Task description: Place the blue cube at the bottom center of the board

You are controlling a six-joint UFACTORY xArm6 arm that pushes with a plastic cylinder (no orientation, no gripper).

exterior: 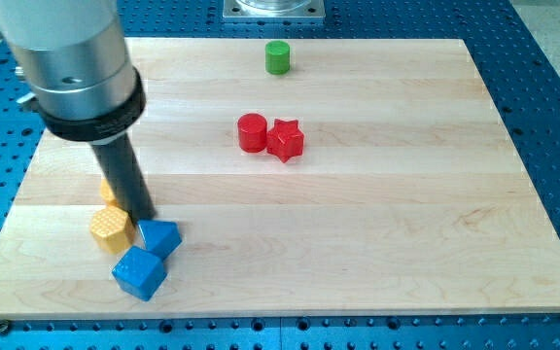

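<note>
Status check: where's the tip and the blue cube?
My tip at view's lower left, beside yellow block. Blue cube just below it, not centred. Second blue block touching.

The board (358, 243) is pale wood, smooth and matt, with visible grain; the blue cube (140, 273) looks like matt plastic; the rod (127, 180) is dark and dull; the arm housing (66, 49) above is brushed grey metal; the surrounding blue table (552, 87) is perforated metal.
</note>
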